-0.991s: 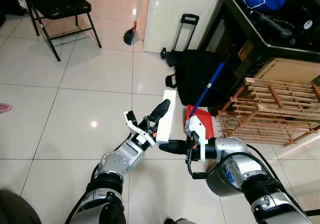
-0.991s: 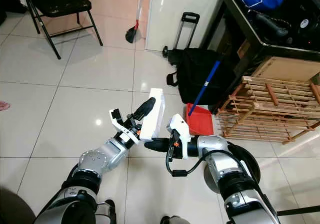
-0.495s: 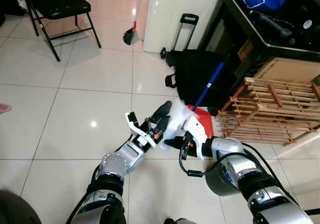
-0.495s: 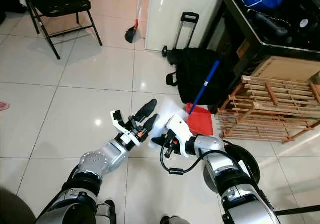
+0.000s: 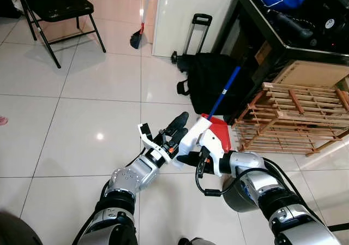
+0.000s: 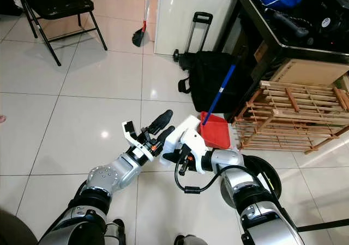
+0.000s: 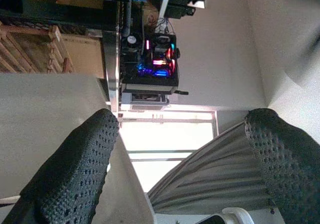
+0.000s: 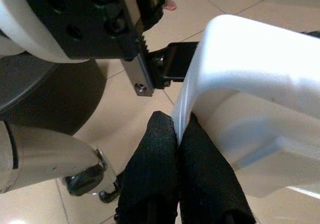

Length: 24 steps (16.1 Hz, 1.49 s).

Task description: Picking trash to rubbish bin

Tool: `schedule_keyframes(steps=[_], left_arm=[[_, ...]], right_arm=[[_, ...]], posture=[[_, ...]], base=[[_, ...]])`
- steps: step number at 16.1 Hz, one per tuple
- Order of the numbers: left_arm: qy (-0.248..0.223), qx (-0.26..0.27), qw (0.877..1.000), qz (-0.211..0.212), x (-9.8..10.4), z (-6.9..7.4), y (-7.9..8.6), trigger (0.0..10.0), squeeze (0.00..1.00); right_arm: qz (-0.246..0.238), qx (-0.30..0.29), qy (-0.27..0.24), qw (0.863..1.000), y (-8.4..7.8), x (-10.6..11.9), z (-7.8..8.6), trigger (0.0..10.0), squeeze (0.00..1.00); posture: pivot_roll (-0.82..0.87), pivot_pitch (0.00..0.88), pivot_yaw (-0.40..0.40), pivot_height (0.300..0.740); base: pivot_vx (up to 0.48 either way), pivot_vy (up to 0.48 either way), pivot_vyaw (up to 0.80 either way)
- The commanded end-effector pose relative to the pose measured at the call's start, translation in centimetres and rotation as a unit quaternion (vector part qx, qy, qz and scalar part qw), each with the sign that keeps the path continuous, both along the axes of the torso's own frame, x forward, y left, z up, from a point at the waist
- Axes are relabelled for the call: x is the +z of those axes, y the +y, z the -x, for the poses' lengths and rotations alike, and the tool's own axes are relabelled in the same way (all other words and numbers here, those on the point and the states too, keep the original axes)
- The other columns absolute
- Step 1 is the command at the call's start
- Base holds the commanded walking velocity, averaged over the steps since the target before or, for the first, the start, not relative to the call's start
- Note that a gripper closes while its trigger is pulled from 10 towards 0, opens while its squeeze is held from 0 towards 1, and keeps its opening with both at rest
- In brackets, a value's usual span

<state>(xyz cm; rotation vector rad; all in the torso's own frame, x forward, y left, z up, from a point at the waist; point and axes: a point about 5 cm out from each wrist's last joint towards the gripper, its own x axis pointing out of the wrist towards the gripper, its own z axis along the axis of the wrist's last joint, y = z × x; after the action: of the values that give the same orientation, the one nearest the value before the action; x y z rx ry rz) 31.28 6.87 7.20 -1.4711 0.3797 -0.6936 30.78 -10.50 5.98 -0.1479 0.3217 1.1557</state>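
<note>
White foam piece [image 6: 175, 137] now pinched by its edge in right gripper [image 8: 176, 134], high over floor [image 5: 82, 130]. Left gripper [image 5: 175, 131] had let go, fingers spread beside it. Handover done; bin not located.

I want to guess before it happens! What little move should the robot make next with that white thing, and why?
Probably carry the white foam tray away from the left gripper, toward a bin. The right gripper has its jaws shut on the tray's thin edge, while the left gripper's jaws stand open beside it, so the right one alone seems to hold it. I can't spot the bin.
</note>
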Motion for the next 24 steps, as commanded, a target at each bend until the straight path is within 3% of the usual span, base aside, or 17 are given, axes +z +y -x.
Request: schedule_keyframes(steps=[1, 3, 5, 8, 13, 21, 24], left_arm=[[0.008, -0.013, 1.000, 0.010, 0.2, 0.1, -1.2, 10.0, 0.00], [0.015, -0.003, 1.000, 0.016, 0.0, 0.1, -0.9, 10.0, 0.00], [0.023, 0.013, 0.999, 0.023, -0.2, 0.0, -0.3, 10.0, 0.00], [0.019, 0.011, 1.000, 0.020, -0.1, 0.0, -0.3, 10.0, 0.00], [0.018, 0.009, 1.000, 0.013, 0.0, -0.1, -0.5, 10.0, 0.00], [0.010, 0.005, 1.000, 0.017, 0.4, -0.2, -0.8, 10.0, 0.00], [0.009, 0.004, 1.000, 0.019, 0.5, -0.2, -0.8, 10.0, 0.00]], right_arm=[[-0.014, -0.031, -0.011, 0.999, -0.9, 0.3, -0.4, 10.0, 0.11], [-0.037, -0.051, -0.019, 0.998, -1.2, 0.9, -0.9, 10.0, 0.11], [-0.076, -0.034, -0.002, 0.997, -1.3, 1.4, -0.7, 10.0, 0.11], [-0.089, -0.010, 0.012, 0.996, -1.2, 1.3, -0.2, 10.0, 0.10], [-0.062, -0.001, -0.001, 0.998, -1.2, 0.7, 0.2, 10.0, 0.10], [-0.030, -0.088, -0.070, 0.993, -1.9, 1.1, -1.1, 10.0, 0.10], [-0.021, -0.088, -0.078, 0.993, -1.9, 1.1, -1.2, 10.0, 0.13]], posture=[[-0.06, 0.140, -0.158, 0.740], [-0.06, 0.142, -0.158, 0.740], [-0.06, 0.144, -0.159, 0.740], [-0.06, 0.145, -0.160, 0.740], [-0.07, 0.143, -0.159, 0.740], [-0.06, 0.144, -0.158, 0.740], [-0.06, 0.145, -0.160, 0.740]], base=[[0.000, 0.000, 0.00], [0.000, 0.000, 0.00], [0.000, 0.000, 0.00], [0.000, 0.000, 0.00], [0.000, 0.000, 0.00], [0.000, 0.000, 0.00], [0.000, 0.000, 0.00]])
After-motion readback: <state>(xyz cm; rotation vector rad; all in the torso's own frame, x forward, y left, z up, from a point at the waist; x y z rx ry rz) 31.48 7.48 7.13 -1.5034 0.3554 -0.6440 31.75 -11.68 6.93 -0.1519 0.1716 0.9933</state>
